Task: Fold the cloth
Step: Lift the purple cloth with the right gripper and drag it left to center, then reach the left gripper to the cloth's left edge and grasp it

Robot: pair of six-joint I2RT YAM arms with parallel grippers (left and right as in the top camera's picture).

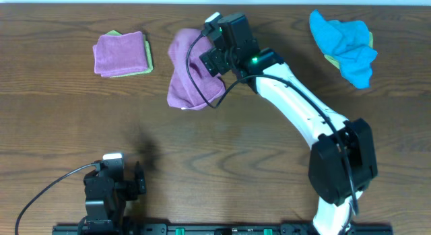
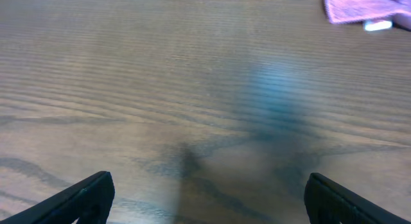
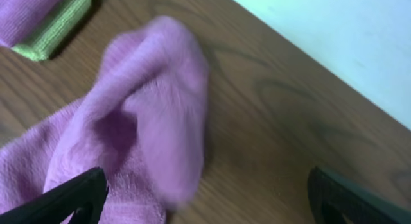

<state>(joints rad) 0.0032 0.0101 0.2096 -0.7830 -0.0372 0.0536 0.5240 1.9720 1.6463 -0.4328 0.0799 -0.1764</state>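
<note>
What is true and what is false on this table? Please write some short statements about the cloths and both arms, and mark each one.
1. The right gripper is over the loose purple cloth. True.
2. The loose purple cloth lies flat and neatly folded. False: it is bunched up in a heap.
3. The left gripper holds a cloth. False: its fingers are spread apart over bare table, with nothing between them.
4. A blue cloth lies crumpled at the right side of the table. True.
5. The folded purple cloth rests on a green cloth. True.
</note>
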